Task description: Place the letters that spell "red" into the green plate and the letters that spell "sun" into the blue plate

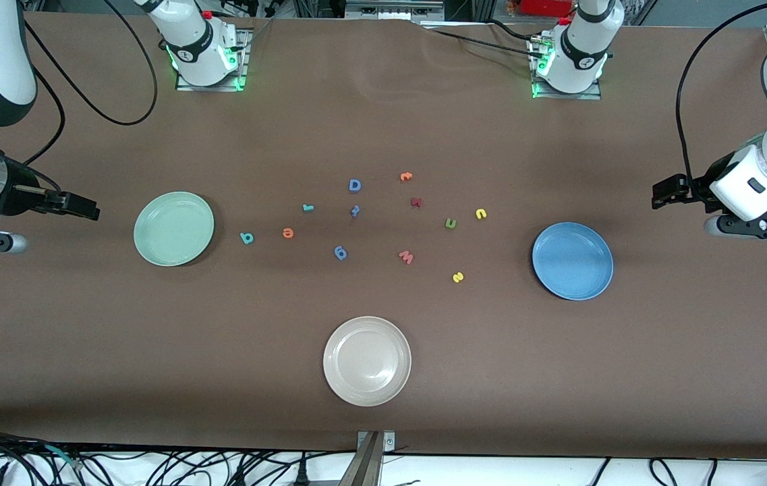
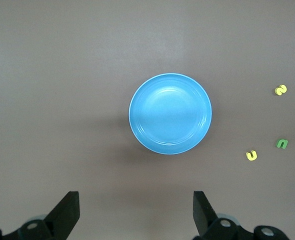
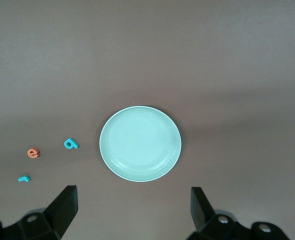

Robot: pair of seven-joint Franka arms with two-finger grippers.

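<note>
Foam letters (image 1: 288, 233) scattered on matte brown worktop (image 1: 383, 405); smooth round green plate (image 1: 173, 228), blue plate (image 1: 572, 260) unfilled. Left pincer (image 2: 135, 212), right pincer (image 3: 132, 210) held wide open, nothing gripped, bodies cut off.

— Where are the plates?
— The green plate (image 1: 173, 228) lies flat at the right arm's end, the blue plate (image 1: 572, 260) at the left arm's end.
— And the letters?
— Teal "d" (image 1: 246, 237), orange "e" (image 1: 288, 233), teal "r" (image 1: 308, 208) lie beside green; olive "n" (image 1: 450, 223), yellow "u" (image 1: 481, 214), yellow "s" (image 1: 458, 277) lie near blue.
</note>
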